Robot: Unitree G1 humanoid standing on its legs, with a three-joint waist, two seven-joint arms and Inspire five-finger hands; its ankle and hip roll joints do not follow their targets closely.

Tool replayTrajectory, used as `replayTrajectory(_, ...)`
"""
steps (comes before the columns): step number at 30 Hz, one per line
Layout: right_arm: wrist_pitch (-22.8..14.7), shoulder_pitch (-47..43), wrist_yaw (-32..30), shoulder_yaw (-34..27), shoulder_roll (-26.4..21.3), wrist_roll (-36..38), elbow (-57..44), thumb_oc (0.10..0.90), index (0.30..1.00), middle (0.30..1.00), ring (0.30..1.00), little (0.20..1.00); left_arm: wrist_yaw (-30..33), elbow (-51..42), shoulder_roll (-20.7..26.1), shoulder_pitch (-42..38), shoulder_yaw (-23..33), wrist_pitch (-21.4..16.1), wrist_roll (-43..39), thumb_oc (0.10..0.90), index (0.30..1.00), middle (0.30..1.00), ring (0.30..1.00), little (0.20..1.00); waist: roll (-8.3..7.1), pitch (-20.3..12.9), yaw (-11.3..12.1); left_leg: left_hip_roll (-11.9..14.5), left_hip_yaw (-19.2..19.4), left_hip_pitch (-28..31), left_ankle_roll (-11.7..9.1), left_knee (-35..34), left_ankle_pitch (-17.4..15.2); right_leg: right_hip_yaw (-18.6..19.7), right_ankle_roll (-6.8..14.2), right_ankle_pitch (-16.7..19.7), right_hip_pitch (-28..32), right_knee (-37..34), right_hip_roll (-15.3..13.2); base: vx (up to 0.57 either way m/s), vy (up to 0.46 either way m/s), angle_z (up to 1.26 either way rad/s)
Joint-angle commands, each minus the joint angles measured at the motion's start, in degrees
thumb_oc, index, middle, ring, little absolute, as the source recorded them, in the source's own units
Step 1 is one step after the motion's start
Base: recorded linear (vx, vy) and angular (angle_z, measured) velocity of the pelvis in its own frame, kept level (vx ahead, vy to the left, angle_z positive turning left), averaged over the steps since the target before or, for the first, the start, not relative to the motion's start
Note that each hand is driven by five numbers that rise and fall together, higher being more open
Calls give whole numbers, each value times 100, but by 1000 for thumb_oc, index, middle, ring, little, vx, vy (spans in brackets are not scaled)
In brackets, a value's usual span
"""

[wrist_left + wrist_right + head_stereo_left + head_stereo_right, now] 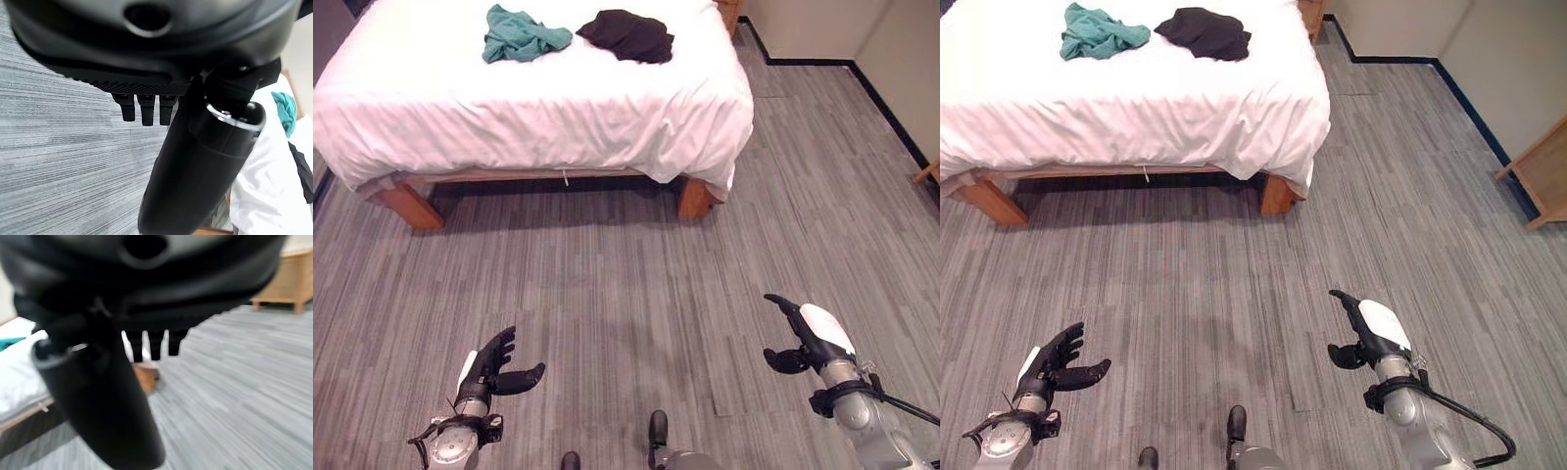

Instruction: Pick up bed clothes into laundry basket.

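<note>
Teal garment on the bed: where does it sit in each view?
Left eye view: teal garment at the top, left of the black garment.
Right eye view: top left.
Left wrist view: right edge.
Right wrist view: a teal sliver at the left edge.
Shared landmark: white bed.

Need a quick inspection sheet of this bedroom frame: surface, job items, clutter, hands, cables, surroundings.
Surface: bed with white sheet, wooden legs; grey plank floor.
Job's things: teal garment and black garment, crumpled, apart, at the bed's far side; laundry basket nothing seen.
Clutter: nothing seen.
Hands: left robot hand and right robot hand open, holding nothing, over the floor.
Cables: black cable at the right robot wrist.
Surroundings: wooden furniture by right wall.
</note>
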Motion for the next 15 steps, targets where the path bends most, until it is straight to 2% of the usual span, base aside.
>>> replayTrajectory(1, -312, -422, -370, -393, -576, 171, -601, 800, 900, 900, 900, 900, 137, -391, 373, -624, 60, -347, -90, 800, 900, 900, 900, 900, 61, -28, 152, 63, 548, 206, 475, 163, 814, 69, 626, -172, -139, -74, -513, 211, -80, 5)
replayTrajectory(2, -309, -454, -364, -381, -578, 205, -618, 800, 900, 900, 900, 900, 150, -387, 359, -629, 57, -352, -87, 800, 900, 900, 900, 900, 34, -7, 190, 19, 622, 26, 500, 87, 734, 76, 622, -216, -64, -74, -547, 338, -13, 5)
replayTrajectory(3, -304, -447, -330, -394, -613, 239, -630, 800, 900, 900, 900, 900, 114, -465, 321, -567, 67, -362, -95, 800, 900, 900, 900, 900, -4, -11, 290, -133, 758, -280, 620, -320, 441, 130, 662, -340, 107, -74, -588, 291, 16, 0)
replayTrajectory(4, -303, -437, -326, -397, -617, 242, -635, 800, 900, 900, 900, 900, 112, -475, 318, -556, 66, -357, -95, 800, 900, 900, 900, 900, -10, -19, 300, -148, 778, -250, 633, -348, 427, 141, 675, -360, 116, -74, -604, 325, 80, -5)
replayTrajectory(5, -305, -421, -314, -398, -643, 230, -627, 800, 900, 900, 900, 900, 107, -502, 302, -505, 75, -352, -76, 800, 900, 900, 900, 900, 20, -43, 350, -228, 840, -277, 664, -755, 413, 159, 708, -434, 202, -74, -587, 256, 97, -12)
replayTrajectory(6, -307, -415, -313, -398, -657, 233, -612, 800, 900, 900, 900, 900, 104, -515, 287, -467, 70, -353, -58, 800, 900, 900, 900, 900, 67, -65, 412, -255, 888, -333, 649, -1215, 580, 170, 745, -522, 315, -74, -555, 398, 148, -12)
replayTrajectory(7, -303, -420, -322, -389, -683, 233, -565, 800, 900, 900, 900, 900, 111, -504, 277, -433, 56, -348, -29, 800, 900, 900, 900, 900, 136, -78, 505, -219, 925, -458, 622, -1707, 945, 196, 769, -652, 484, -74, -493, 400, 150, -18)
replayTrajectory(9, -297, -421, -341, -353, -682, 222, -486, 800, 900, 900, 900, 900, 130, -495, 259, -425, 16, -347, -22, 800, 900, 900, 900, 900, 185, -89, 630, -200, 931, -649, 582, -2377, 1279, 245, 776, -853, 744, -74, -459, 374, 120, -9)
replayTrajectory(11, -285, -451, -380, -334, -674, 206, -413, 800, 900, 900, 900, 900, 179, -457, 251, -416, -3, -368, 4, 800, 900, 900, 900, 900, 183, -87, 710, -186, 946, -1021, 503, -2471, 1337, 286, 804, -1009, 1001, -74, -461, 301, 89, -3)
replayTrajectory(12, -285, -454, -382, -331, -671, 205, -409, 800, 900, 900, 900, 900, 182, -452, 252, -418, -5, -372, 6, 800, 900, 900, 900, 900, 166, -93, 707, -201, 949, -1020, 500, -2471, 1328, 284, 805, -1026, 1004, -74, -476, 524, 224, -27)
replayTrajectory(13, -254, -522, -390, -290, -633, 204, -372, 800, 900, 900, 900, 900, 227, -446, 247, -383, -32, -365, 12, 800, 900, 900, 900, 900, 159, -104, 820, -99, 990, -1395, 393, -2471, 1539, 544, 849, -1229, 1383, -74, -508, 404, 180, -46)
replayTrajectory(15, -244, -539, -363, -273, -624, 186, -401, 800, 900, 900, 900, 900, 224, -446, 237, -334, -2, -356, 18, 800, 900, 900, 900, 900, 155, -127, 868, -52, 1034, -1370, 374, -2471, 1588, 654, 879, -1270, 1494, -74, -531, 400, 208, -48)
